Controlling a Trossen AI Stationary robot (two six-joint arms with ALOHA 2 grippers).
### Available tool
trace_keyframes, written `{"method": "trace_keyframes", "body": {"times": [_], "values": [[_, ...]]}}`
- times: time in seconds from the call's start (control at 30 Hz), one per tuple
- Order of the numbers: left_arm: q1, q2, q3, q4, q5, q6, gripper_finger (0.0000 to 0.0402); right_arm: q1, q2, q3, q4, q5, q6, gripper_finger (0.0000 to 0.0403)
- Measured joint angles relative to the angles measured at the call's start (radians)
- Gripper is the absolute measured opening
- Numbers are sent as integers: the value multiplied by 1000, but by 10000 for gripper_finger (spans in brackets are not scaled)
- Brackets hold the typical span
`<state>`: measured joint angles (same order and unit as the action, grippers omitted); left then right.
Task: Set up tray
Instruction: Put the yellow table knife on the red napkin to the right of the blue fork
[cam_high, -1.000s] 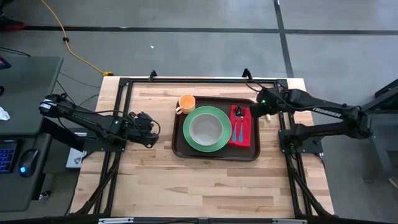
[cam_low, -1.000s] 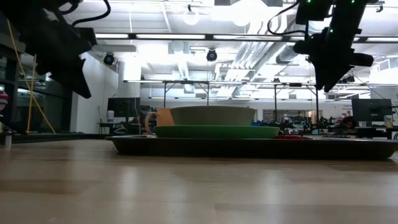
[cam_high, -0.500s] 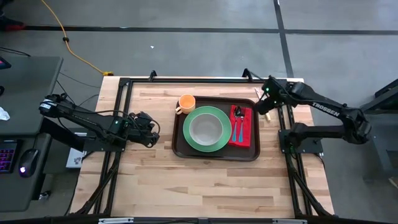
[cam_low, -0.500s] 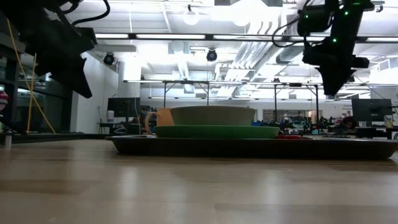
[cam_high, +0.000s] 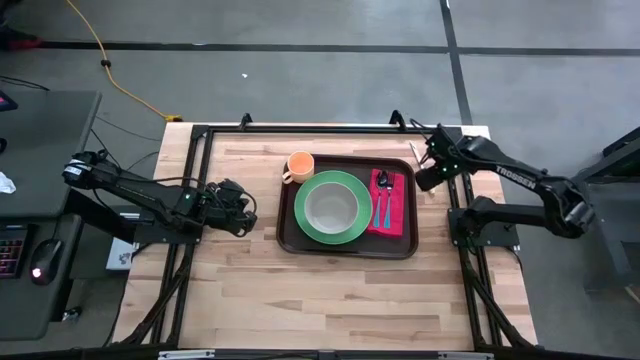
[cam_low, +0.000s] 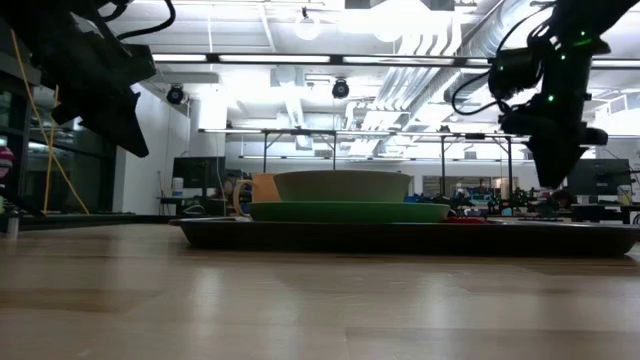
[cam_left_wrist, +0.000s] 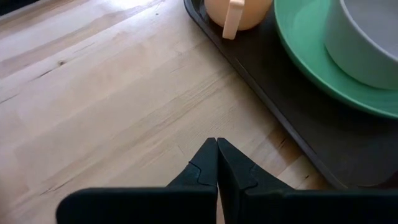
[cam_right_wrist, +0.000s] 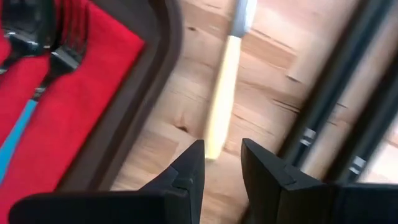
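left pincer (cam_left_wrist: 217, 163): clenched, empty, beside the tray (cam_high: 290, 238)
right pincer (cam_right_wrist: 217, 163): released, above a pale knife (cam_right_wrist: 219, 106)

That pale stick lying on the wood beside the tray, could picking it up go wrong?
Possibly. The knife lies flat on the table, close to the tray rim, so the open right claw might bump the rim or slide the handle away. The frame bars beside it also leave little room.
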<state>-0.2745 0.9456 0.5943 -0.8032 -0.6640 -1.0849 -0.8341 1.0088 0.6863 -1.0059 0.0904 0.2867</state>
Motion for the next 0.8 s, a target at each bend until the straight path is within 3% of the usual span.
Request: {"method": "trace_keyframes", "body": {"times": [0.23,0.8], "values": [[0,0,0,0,0,-38,31,0,42,-49,96,-33,-1,83],[0,0,0,0,2,-49,31,0,311,-50,211,-12,9,83]]}}
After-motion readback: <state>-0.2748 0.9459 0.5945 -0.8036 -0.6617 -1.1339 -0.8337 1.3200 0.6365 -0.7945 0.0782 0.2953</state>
